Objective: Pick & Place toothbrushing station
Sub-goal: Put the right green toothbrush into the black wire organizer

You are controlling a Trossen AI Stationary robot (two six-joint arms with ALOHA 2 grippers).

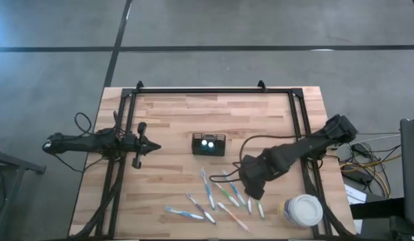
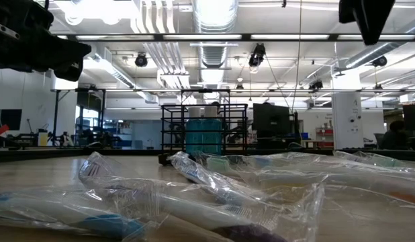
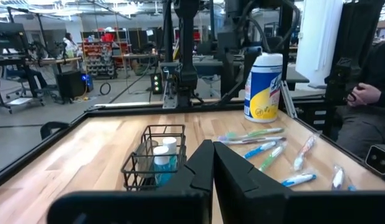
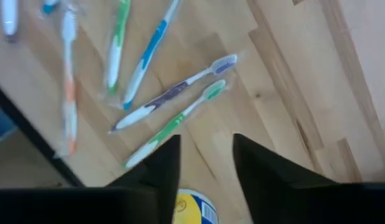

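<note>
**A:** Toothbrushes [image 1: 217,197] all loose on the table's near side, none in the caddy [image 1: 208,144] mid-table. Right gripper [image 1: 252,191] over them, fingers apart, empty.

**B:** Barely started then. Left gripper [image 1: 152,147] parked shut beside the caddy.

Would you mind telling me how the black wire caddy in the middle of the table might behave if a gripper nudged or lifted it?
The wire caddy looks light, being open mesh, so a nudge would probably slide it on the smooth wooden table. It is wider than it is tall, so a push would be less likely to tip it. The small bottles inside stand loose and could rattle or shift.
</note>
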